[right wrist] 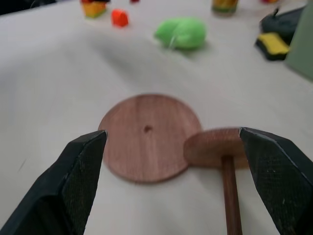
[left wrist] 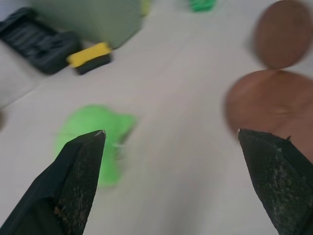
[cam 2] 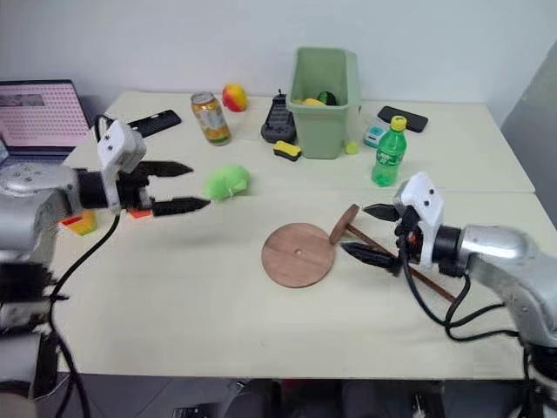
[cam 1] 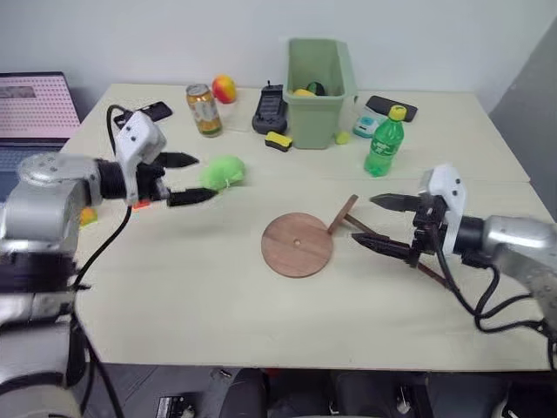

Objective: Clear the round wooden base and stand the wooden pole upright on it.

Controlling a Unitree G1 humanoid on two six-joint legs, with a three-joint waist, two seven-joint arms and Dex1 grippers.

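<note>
The round wooden base lies flat mid-table, its top bare and a small hole at its centre. The wooden pole lies on the table to the base's right. Its thick disc end stands on edge by the base's rim, and the rod runs back under my right arm. My right gripper is open just right of that disc, with the rod below its fingers. My left gripper is open and empty at the left, above the table. A green soft toy lies just beyond its fingertips.
At the back stand a green bin, a green bottle, a drinks can, a round fruit and a black case. A laptop sits far left. Small coloured blocks lie near my left arm.
</note>
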